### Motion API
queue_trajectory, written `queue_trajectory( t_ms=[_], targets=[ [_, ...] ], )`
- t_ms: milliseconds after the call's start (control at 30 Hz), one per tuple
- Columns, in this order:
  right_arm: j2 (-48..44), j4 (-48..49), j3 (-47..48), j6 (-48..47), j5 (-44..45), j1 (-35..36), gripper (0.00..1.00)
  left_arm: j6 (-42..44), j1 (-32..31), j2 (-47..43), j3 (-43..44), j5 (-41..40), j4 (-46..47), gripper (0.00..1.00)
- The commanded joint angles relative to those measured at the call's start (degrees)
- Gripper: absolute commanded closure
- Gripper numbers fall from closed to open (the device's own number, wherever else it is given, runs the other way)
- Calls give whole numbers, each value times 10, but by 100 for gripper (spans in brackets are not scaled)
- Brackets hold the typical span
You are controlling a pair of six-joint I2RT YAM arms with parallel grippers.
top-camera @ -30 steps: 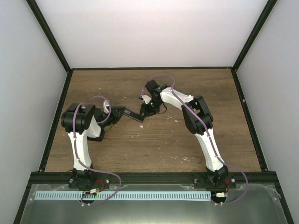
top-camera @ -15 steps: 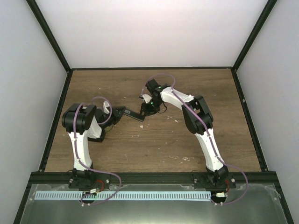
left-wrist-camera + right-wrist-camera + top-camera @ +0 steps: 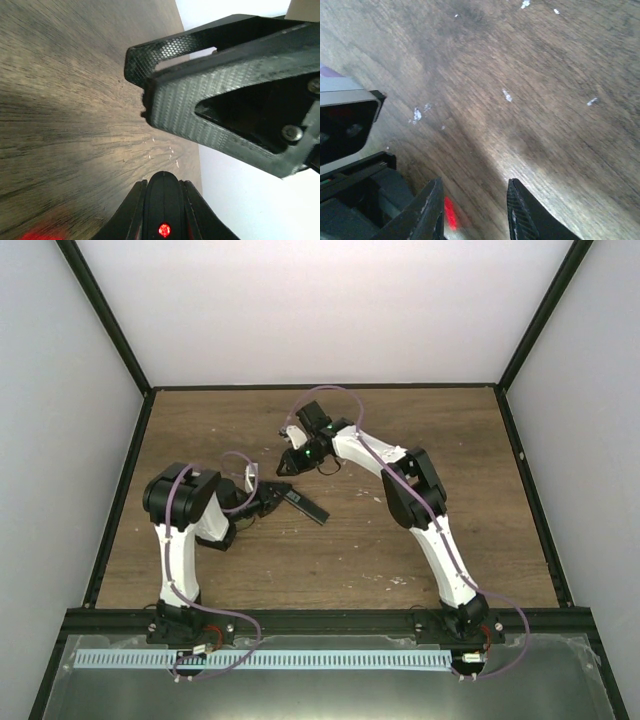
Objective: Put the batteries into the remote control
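Note:
The remote control (image 3: 308,507) is a slim black bar held at its left end by my left gripper (image 3: 268,498), slanting right and toward the near edge just over the table. In the left wrist view the remote (image 3: 164,200) sits between the closed fingers (image 3: 131,210), a red light glowing on it. My right gripper (image 3: 288,463) hovers behind the remote, apart from it. In the right wrist view its fingers (image 3: 520,212) stand apart with only bare wood between them. No batteries show in any view.
The right arm's dark gripper body (image 3: 225,100) fills the upper right of the left wrist view. Part of the left arm (image 3: 345,130) shows at the left of the right wrist view. Pale wood chips (image 3: 507,95) dot the brown table (image 3: 400,530).
My right gripper has left the remote's right end and moved left and back. My left gripper has shifted right and nearer, swinging the remote's free end toward the near edge.

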Motion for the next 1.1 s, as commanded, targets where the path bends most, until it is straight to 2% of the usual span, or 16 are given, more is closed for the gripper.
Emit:
queue_trajectory(
  t_ms=[0,200,333,433,533,700,833,1067],
  targets=[
    [-27,19,-15,-1,35,-8,71,17,1,13,-10,14,-32,97],
    [-75,4,-20,-9,99,-19,68,13,3,-4,-8,16,-32,97],
    [-130,-10,-24,-43,149,-31,54,29,5,-50,0,28,-62,97],
    [-187,-8,-48,-55,141,-55,47,40,5,-94,11,43,-91,97],
    [-232,-4,-88,-62,95,-92,44,33,5,-132,29,66,-105,97],
    [-274,-28,-127,-86,-50,-146,40,-9,5,-167,64,129,-99,96],
    [-301,-77,-159,-151,-128,-150,37,-35,5,-189,95,196,-96,96],
    [-365,-52,-273,-153,-209,-149,33,-84,4,-210,148,288,-87,96]
  ],
)
